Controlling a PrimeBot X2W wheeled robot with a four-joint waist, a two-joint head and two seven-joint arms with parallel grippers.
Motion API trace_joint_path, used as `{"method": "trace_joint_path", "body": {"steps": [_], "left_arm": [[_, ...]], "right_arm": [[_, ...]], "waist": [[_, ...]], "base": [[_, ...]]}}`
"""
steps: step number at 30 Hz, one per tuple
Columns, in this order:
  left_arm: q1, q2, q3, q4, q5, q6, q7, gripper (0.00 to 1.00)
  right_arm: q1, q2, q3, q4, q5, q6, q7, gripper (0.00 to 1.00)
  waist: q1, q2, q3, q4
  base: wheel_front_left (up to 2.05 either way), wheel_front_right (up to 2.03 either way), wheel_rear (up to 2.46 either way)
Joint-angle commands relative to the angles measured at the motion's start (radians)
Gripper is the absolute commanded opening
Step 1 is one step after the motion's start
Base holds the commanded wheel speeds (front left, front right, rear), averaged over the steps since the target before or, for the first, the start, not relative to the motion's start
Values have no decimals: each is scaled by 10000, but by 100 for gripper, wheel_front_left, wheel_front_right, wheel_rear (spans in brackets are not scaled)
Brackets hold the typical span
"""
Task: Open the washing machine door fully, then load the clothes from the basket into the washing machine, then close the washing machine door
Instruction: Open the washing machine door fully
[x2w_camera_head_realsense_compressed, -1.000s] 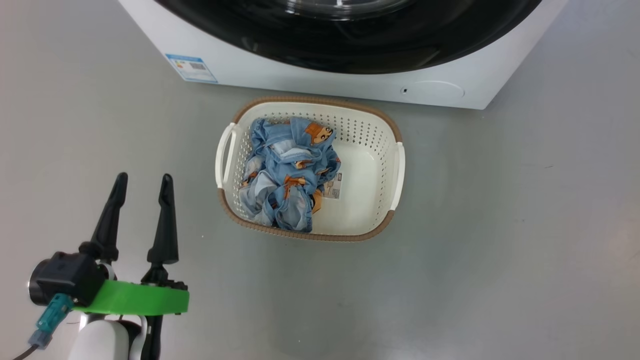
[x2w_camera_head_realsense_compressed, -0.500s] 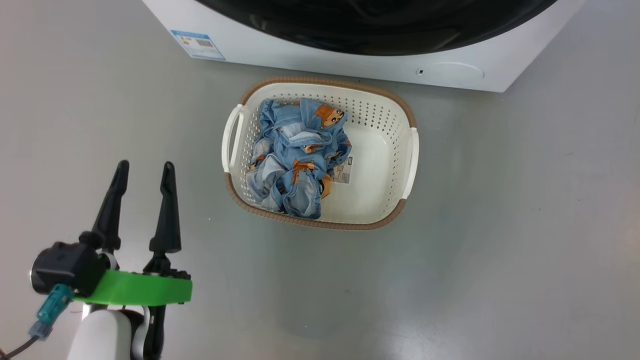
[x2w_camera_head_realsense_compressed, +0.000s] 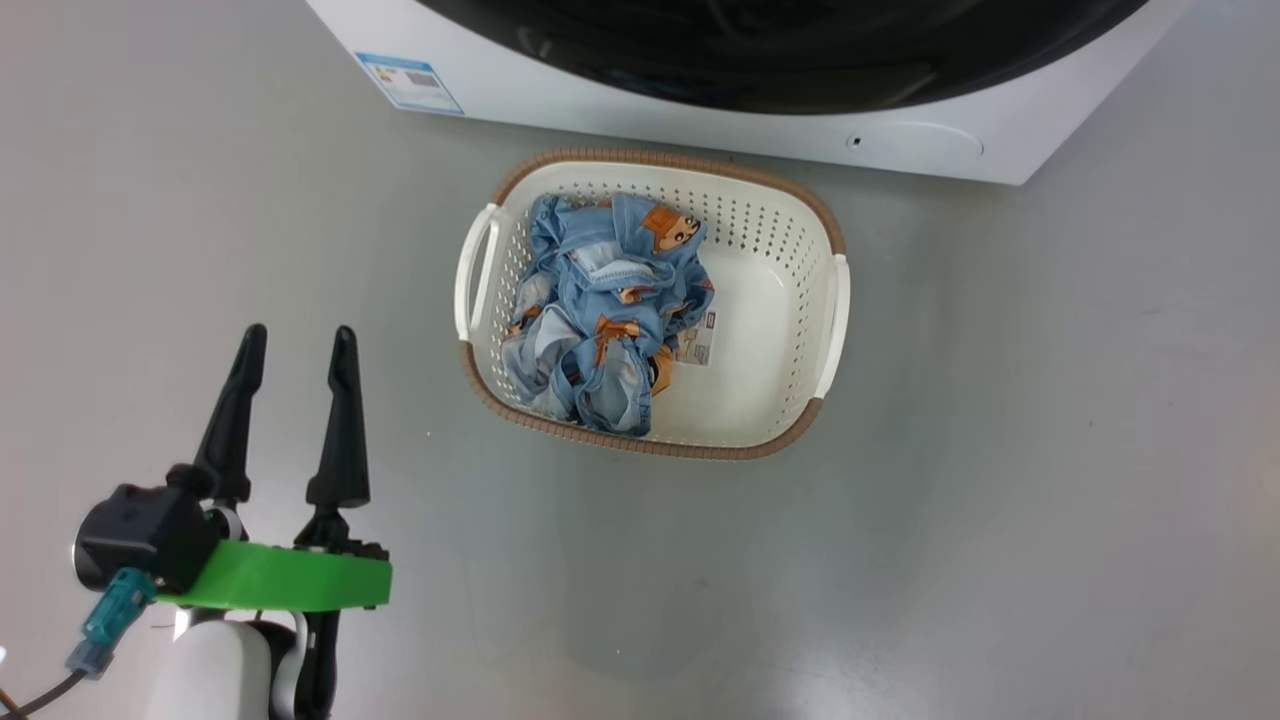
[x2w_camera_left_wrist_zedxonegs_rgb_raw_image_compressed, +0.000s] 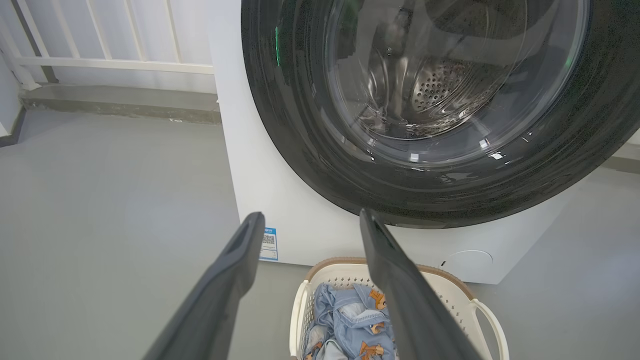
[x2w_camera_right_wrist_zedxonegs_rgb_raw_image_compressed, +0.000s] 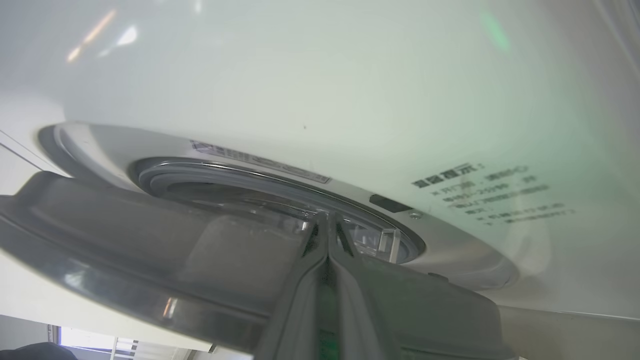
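- A smooth grey floor (x2w_camera_head_realsense_compressed: 1050, 480) is spreading across the head view, catching a sheen
- A white railing (x2w_camera_left_wrist_zedxonegs_rgb_raw_image_compressed: 115, 64) with upright bars is standing at the floor's far edge in the left wrist view
- A grey kerb (x2w_camera_left_wrist_zedxonegs_rgb_raw_image_compressed: 120, 102) is running beneath it

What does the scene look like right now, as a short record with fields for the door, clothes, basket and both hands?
door: washing machine door ajar, not fully open; the right wrist view shows a gap between it and the washing machine
clothes: clothes bundled in the basket, toward its left side
basket: upright on the floor in front of the machine
left hand: left hand open, empty, to the left of the basket
right hand: right hand fingers shut together, tips at the door's edge
stage: door opening; loading not begun
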Motion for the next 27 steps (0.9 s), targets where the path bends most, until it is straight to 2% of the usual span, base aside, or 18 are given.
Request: {"method": "trace_joint_path", "body": {"steps": [1,8,27], "left_arm": [[-71,226,324,-139,-45,-31,-94,100],[191,240,371,45,18,-31,-94,100],[800,446,372,228,23,-31,-94,100]], "right_arm": [[79,191,161,-189,200,16,299,0],[911,342,267,-434,595,16,946,0],[2857,643,331,-1386,1005,16,1306,0]], "waist": [[0,-1,-130,-19],[0,-1,-727,-233],[0,-1,-1870,-385]], "base": [[0,0,0],[0,0,0],[0,0,0]]}}
